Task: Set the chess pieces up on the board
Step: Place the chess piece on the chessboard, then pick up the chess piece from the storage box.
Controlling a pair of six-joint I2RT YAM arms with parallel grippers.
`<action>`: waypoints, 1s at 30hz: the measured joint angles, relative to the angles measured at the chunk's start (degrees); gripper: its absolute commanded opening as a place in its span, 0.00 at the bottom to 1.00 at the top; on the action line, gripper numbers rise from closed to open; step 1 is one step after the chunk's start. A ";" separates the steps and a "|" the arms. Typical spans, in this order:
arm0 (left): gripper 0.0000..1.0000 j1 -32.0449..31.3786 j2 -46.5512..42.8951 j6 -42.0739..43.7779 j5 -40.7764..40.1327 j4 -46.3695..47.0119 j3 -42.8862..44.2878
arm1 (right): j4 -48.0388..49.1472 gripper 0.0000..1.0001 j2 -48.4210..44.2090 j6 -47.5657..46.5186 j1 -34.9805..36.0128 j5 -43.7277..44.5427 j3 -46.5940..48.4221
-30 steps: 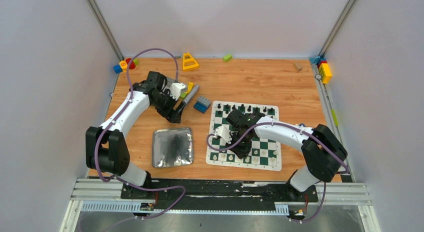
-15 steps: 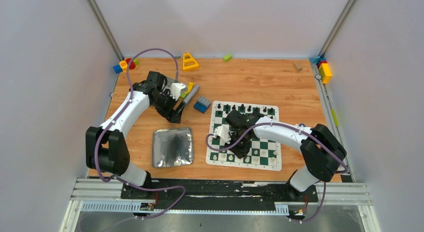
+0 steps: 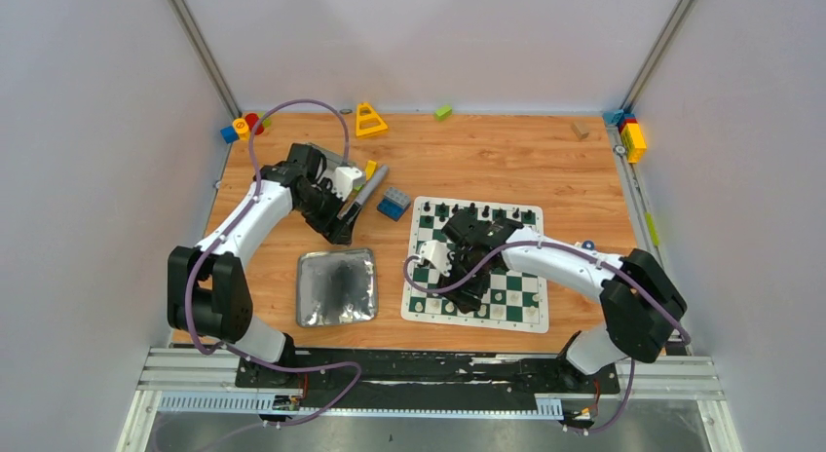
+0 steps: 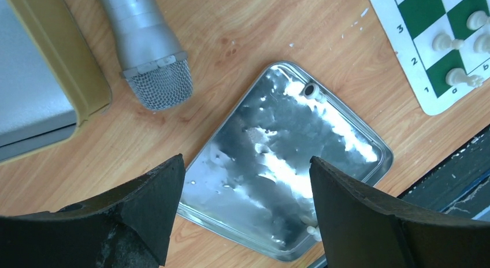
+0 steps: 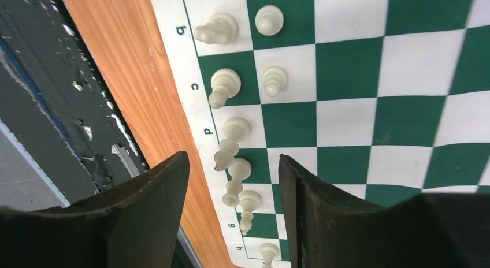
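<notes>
Hovering above the near edge of the board (image 5: 375,77), the right gripper (image 5: 234,164) holds its jaws apart and empty over the cream-white chess pieces (image 5: 224,83), some of them leaning. Black pieces (image 3: 484,214) line the far row. The left gripper (image 4: 245,170), left of the board, is spread wide and empty just far of the silver tray (image 4: 271,164), near a grey microphone (image 4: 151,60). Small cream-white pieces lie in the tray.

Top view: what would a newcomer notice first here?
The green-and-white board at right centre, black chess pieces lining its far edge, with the right end effector hovering open over its near edge. Left of it lies a shiny silver tray on the wooden table.
</notes>
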 measured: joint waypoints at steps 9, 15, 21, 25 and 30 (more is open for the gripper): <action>0.76 -6.27 -1.07 3.87 -1.79 3.48 -8.22 | 1.20 0.59 -7.37 0.11 -5.03 -4.09 3.98; 0.73 -13.16 -1.29 9.14 -4.17 4.00 -13.68 | 2.40 0.58 -10.36 0.28 -9.86 -5.31 3.06; 0.72 -15.52 -8.17 13.53 -7.56 1.81 -18.97 | 3.69 0.57 -13.25 0.81 -13.81 -6.49 0.35; 0.69 -19.58 -13.70 15.82 -10.32 0.07 -22.32 | 4.46 0.56 -13.42 1.20 -14.99 -6.73 -0.92; 0.65 -22.69 -14.75 17.03 -12.44 -1.51 -23.50 | 5.88 0.54 -13.42 1.44 -16.04 -6.73 -2.58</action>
